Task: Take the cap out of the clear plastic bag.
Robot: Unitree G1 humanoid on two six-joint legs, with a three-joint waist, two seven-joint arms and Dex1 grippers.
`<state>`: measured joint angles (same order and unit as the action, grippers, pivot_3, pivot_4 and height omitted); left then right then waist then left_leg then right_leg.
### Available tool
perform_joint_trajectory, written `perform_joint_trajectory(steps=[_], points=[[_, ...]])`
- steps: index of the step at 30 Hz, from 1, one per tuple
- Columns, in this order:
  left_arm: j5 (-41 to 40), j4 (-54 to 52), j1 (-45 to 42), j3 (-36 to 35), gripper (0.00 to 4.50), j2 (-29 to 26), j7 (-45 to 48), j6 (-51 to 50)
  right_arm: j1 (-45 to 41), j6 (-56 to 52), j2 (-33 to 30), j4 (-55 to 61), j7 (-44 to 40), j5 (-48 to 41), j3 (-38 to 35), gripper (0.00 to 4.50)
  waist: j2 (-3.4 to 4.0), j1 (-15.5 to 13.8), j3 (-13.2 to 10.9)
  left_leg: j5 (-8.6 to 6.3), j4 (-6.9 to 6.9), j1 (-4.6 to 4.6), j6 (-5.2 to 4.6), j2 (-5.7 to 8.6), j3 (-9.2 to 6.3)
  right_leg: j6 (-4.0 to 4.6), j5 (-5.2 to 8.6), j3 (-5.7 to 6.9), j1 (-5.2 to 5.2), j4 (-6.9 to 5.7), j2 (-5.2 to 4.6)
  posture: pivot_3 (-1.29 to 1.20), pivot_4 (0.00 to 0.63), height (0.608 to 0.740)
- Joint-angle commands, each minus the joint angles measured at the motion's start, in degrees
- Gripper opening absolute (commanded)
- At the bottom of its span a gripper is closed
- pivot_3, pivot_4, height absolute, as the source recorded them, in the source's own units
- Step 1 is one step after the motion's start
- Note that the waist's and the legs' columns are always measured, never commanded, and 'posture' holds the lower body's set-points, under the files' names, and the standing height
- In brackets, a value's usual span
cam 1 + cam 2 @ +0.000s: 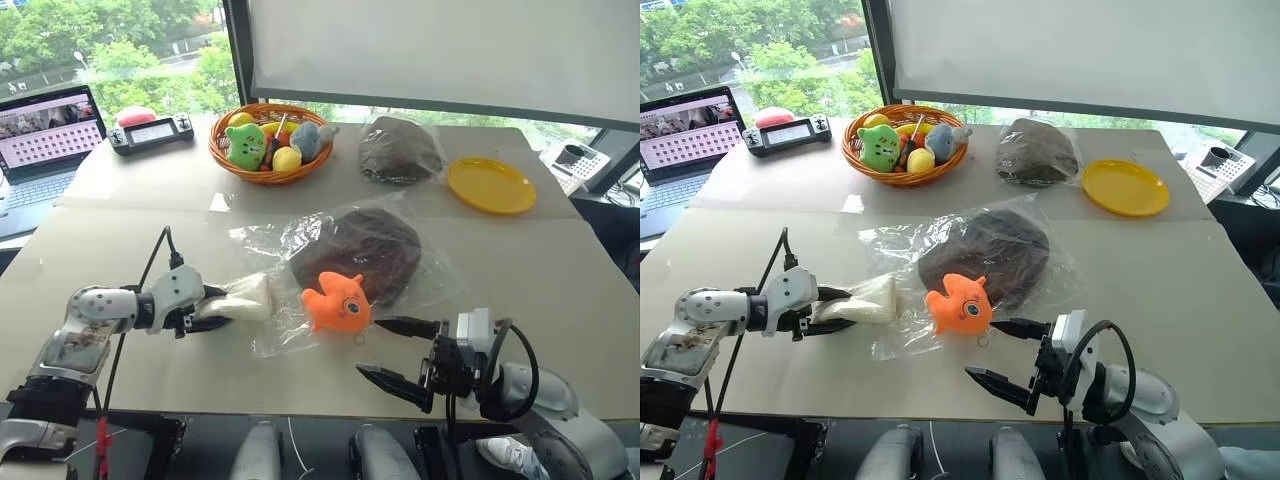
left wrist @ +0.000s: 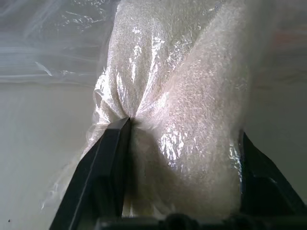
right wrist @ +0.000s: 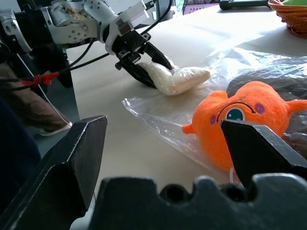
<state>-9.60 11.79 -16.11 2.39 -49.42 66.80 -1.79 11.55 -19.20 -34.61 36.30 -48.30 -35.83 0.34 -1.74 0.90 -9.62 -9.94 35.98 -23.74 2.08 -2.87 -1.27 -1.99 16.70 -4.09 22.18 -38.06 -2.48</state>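
Left wrist view: pincer apparently pinching an unlabelled white packet.

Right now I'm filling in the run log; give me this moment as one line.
left pincer: closed on small white packet | right pincer: open, empty | cap: inside clear plastic bag | orange plush: on bag

laptop cut by edge, cap partly behind orange toy, perhaps creased
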Motion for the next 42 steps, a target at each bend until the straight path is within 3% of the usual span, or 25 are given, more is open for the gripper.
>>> perform_joint_trajectory(steps=[1, 3, 8, 12, 15, 18, 25, 26, 27, 35, 39, 42], points=[[-0.1, 1.3, 0.6, 0.6, 1.13, 0.2, 1.6, -0.8, -0.2, 1.1, 0.4, 2.0, 0.3, 0.1, -0.2, 4.50, 0.00, 0.0, 0.0, 0.00, 0.00, 0.00, 0.00, 0.00, 0.00, 0.00, 0.00, 0.00, 0.00, 0.00, 0.00, 0.00, 0.150, 0.740], [-1.4, 1.0, 0.0, -0.8, 0.62, 0.7, 1.2, -1.5, -0.2, 1.2, 0.6, 1.7, 0.3, 0.4, 0.0, 4.50, 0.00, 0.0, 0.0, 0.00, -0.01, 0.00, 0.00, 0.00, 0.00, 0.00, 0.00, 0.00, 0.00, 0.00, 0.00, 0.00, 0.150, 0.740], [-14.1, -1.2, -6.1, -10.1, 0.62, 2.0, -0.3, -14.6, 0.1, 1.5, 1.1, 1.3, 0.4, 1.2, 0.2, 4.50, -0.10, -0.2, -0.1, 0.00, 0.02, -0.07, 0.00, 0.00, -0.03, -0.01, 0.00, 0.04, 0.04, -0.02, 0.01, 0.00, 0.150, 0.740], [-17.4, 11.2, -20.9, -16.4, 0.62, 2.3, -6.5, -19.0, 0.0, 1.3, 1.3, 1.1, 0.8, 1.5, 0.0, 4.50, -0.39, -0.4, -0.2, 0.01, 0.14, -0.30, -0.01, 0.00, -0.20, -0.03, 0.01, 0.21, 0.14, -0.03, 0.06, 0.00, 0.150, 0.740], [-2.8, 31.5, -32.7, -9.2, 0.62, 4.7, -21.0, -10.0, -0.3, 1.0, 1.5, 1.2, 1.5, 1.5, -0.3, 4.50, -0.38, -0.3, -0.1, 0.00, 0.25, -0.31, 0.00, 0.08, -0.20, -0.12, 0.00, 0.19, 0.05, 0.00, 0.00, 0.00, 0.150, 0.740], [11.6, 52.2, -42.1, -1.1, 0.62, 9.0, -45.2, -4.0, 0.3, 0.9, 1.7, 2.1, 2.8, 1.7, -1.0, 4.50, -0.27, -0.2, -0.1, 0.00, 0.24, -0.21, -0.01, 0.15, -0.18, -0.20, 0.00, 0.14, -0.03, 0.03, -0.01, 0.00, 0.150, 0.740], [15.1, 65.7, -47.7, -3.8, 0.62, 12.7, -67.4, -3.2, 2.0, 0.4, 2.6, 4.2, 6.2, 1.4, -1.3, 4.50, -1.01, 0.4, -0.4, 0.00, 0.26, -0.71, 0.01, 0.07, -0.23, 0.12, -0.21, 0.19, 0.51, -0.16, 0.05, 0.00, 0.150, 0.740], [15.1, 66.0, -48.0, -4.6, 1.25, 12.8, -69.0, -3.3, 2.2, 0.4, 2.7, 4.4, 6.5, 1.4, -1.3, 4.50, -1.01, 0.3, -0.4, 0.00, 0.25, -0.71, 0.01, 0.10, -0.20, 0.11, -0.21, 0.17, 0.52, -0.17, 0.01, 0.00, 0.150, 0.740], [14.6, 66.3, -48.6, -5.8, 1.41, 12.8, -70.0, -2.9, 2.3, 0.4, 2.8, 4.5, 7.0, 1.7, -1.2, 4.50, -1.01, 0.2, -0.4, 0.00, 0.25, -0.70, 0.01, 0.10, -0.20, 0.09, -0.20, 0.17, 0.50, -0.16, 0.01, 0.00, 0.150, 0.740], [15.6, 66.0, -51.4, -8.7, 4.34, 13.6, -68.0, 0.8, 2.9, 0.7, 3.6, 4.8, 9.3, 2.9, -0.9, 4.50, -1.02, -0.4, -0.4, 0.03, 0.26, -0.63, 0.07, 0.12, -0.21, -0.04, -0.16, 0.22, 0.39, -0.13, 0.00, 0.00, 0.150, 0.740], [17.4, 65.9, -51.8, -7.7, 4.48, 13.4, -67.0, 2.4, 2.2, 0.7, 4.1, 4.2, 9.7, 3.0, -0.5, 4.50, -1.02, -0.3, -0.4, 0.03, 0.26, -0.63, 0.07, 0.13, -0.20, -0.02, -0.17, 0.22, 0.37, -0.08, 0.00, 0.00, 0.150, 0.740], [13.6, 63.9, -53.3, -9.2, 4.48, 17.0, -49.6, 10.4, 1.1, 0.5, 4.2, 3.1, 9.7, 3.4, -0.2, 4.50, -1.02, -0.2, -0.4, 0.03, 0.25, -0.61, 0.07, 0.12, -0.20, -0.02, -0.17, 0.22, 0.36, -0.10, 0.00, 0.00, 0.150, 0.740]])
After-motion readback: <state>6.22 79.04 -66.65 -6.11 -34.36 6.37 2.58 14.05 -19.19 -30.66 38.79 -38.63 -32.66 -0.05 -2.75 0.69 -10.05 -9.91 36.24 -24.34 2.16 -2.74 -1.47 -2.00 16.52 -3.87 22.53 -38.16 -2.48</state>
